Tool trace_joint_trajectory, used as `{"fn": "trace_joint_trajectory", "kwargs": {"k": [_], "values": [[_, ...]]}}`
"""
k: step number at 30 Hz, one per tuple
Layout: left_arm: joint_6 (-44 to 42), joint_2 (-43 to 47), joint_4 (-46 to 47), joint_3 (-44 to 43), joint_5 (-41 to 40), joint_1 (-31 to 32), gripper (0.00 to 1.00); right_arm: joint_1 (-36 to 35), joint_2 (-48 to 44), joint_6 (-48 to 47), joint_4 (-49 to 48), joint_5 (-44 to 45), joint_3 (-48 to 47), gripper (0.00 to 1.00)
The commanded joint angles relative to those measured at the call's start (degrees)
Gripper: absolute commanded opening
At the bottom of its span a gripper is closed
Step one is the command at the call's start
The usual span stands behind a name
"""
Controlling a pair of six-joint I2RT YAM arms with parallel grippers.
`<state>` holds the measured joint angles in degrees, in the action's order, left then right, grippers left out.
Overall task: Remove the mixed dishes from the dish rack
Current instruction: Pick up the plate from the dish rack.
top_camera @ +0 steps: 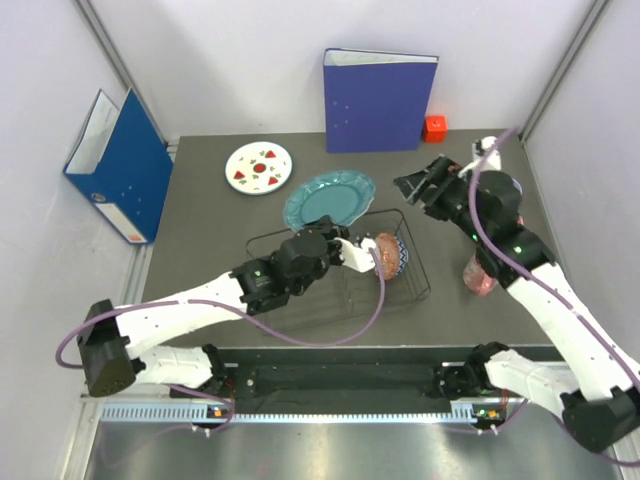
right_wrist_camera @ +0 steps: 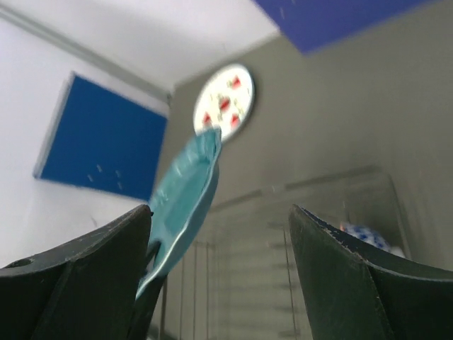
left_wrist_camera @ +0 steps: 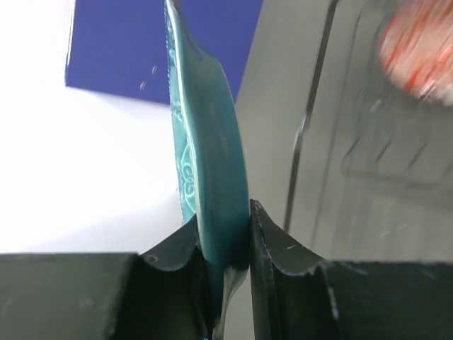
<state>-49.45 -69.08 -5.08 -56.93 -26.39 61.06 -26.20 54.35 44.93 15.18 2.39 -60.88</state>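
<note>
evidently the glossy teal round plate looked stiff, slick and chippable, its thin rim pinched tight by the left gripper, while the right gripper gaped wide and empty

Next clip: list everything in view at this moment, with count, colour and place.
dish rack: one, dark wire, mid-table
patterned bowl: one, red and blue, in the rack's right end
teal plate: one, teal, tilted over the rack's far edge
white plate: one, white with red watermelon marks, flat at far left
pink cup: one, pink, right of the rack, partly under the right arm
binders: two, blue, one left, one behind
red cube: one, red, beside the back binder
table: one, dark grey
left gripper: clamped on the teal plate's rim
right gripper: open, empty
</note>
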Motion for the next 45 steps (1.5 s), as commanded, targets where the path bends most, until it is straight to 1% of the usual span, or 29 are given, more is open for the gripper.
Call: {"fn": "trace_joint_trajectory", "kwargs": {"k": [1,4,5,6,7,8,9,11,12,16,20,24,27,28,30,31,33,39,41,42,43,44,45], "values": [[-15.48,-0.26,28.76,4.27,-12.10,0.38,0.00,0.00,6.18,-0.45,4.58,-7.04,-6.86,0.79],[-22.42,-2.02,36.52,7.79,-15.35,0.64,0.00,0.70,10.32,-0.72,4.60,-11.96,-8.63,0.79],[-24.36,-2.20,42.64,9.88,-15.36,0.82,0.00,0.79,11.12,-0.80,3.99,-13.10,-8.90,0.79],[-27.77,-2.29,45.22,10.86,-15.27,1.08,0.00,0.80,11.65,-0.81,3.55,-14.68,-9.08,0.79],[-29.37,-2.90,47.68,11.57,-15.35,1.34,0.00,0.88,12.88,-0.72,3.19,-15.22,-9.43,0.79],[-30.78,-3.25,52.58,12.53,-15.53,1.61,0.00,0.88,13.67,-0.80,3.19,-15.49,-9.78,0.79],[-33.23,-3.60,54.72,12.80,-15.71,1.70,0.00,0.97,14.38,-0.81,3.19,-16.45,-10.04,0.79],[-35.53,-4.22,59.11,13.85,-15.18,1.96,0.00,1.32,17.18,-1.07,3.54,-17.94,-11.18,0.79],[-37.37,-4.31,62.96,14.21,-15.01,1.96,0.00,1.41,18.15,-1.07,3.63,-19.34,-11.54,0.79],[-37.74,-5.10,64.41,14.12,-14.48,1.87,0.00,1.41,22.02,-1.07,1.53,-22.43,-12.68,0.79],[-36.42,-4.93,62.74,13.95,-14.13,1.96,0.00,1.41,21.68,-0.28,-1.38,-22.52,-12.68,0.79],[-34.23,-4.40,60.19,13.51,-13.69,1.96,0.00,1.41,23.25,-0.28,-2.70,-23.57,-14.00,0.76],[-33.17,-4.92,59.22,13.16,-13.60,1.87,0.00,1.32,25.45,-0.02,-3.40,-24.89,-15.49,0.67],[-32.99,-5.01,59.05,12.98,-13.51,1.96,0.00,1.32,26.33,-0.01,-3.66,-25.15,-15.67,0.57],[-31.94,-4.93,57.56,12.81,-13.07,1.96,0.00,1.24,27.21,-0.54,-3.75,-25.68,-16.19,0.50],[-31.50,-4.93,56.86,12.63,-12.81,2.05,0.00,1.15,28.00,-0.72,-3.67,-25.86,-16.37,0.49],[-30.27,-5.01,55.27,12.37,-12.20,2.05,0.00,1.15,28.79,-1.16,-3.93,-26.47,-16.81,0.49],[-29.48,-5.98,54.39,10.96,-11.14,2.14,0.00,0.80,30.99,-2.03,-3.84,-26.65,-17.43,0.38],[-28.77,-6.15,53.43,10.35,-10.44,2.49,0.00,0.79,31.52,-2.39,-3.67,-26.74,-17.69,0.33],[-28.60,-6.50,53.51,10.08,-10.17,2.75,0.00,0.71,32.04,-2.56,-3.75,-26.65,-17.78,0.29],[-28.60,-6.77,53.51,9.82,-10.17,2.84,0.00,0.62,32.22,-2.65,-3.75,-26.91,-17.87,0.27],[-28.77,-7.03,53.60,9.64,-10.17,3.10,0.00,0.62,32.49,-2.74,-3.75,-27.70,-17.87,0.22],[-28.86,-7.56,53.86,9.38,-10.17,3.19,0.00,0.62,32.84,-2.74,-3.93,-28.14,-17.87,0.07]]}}
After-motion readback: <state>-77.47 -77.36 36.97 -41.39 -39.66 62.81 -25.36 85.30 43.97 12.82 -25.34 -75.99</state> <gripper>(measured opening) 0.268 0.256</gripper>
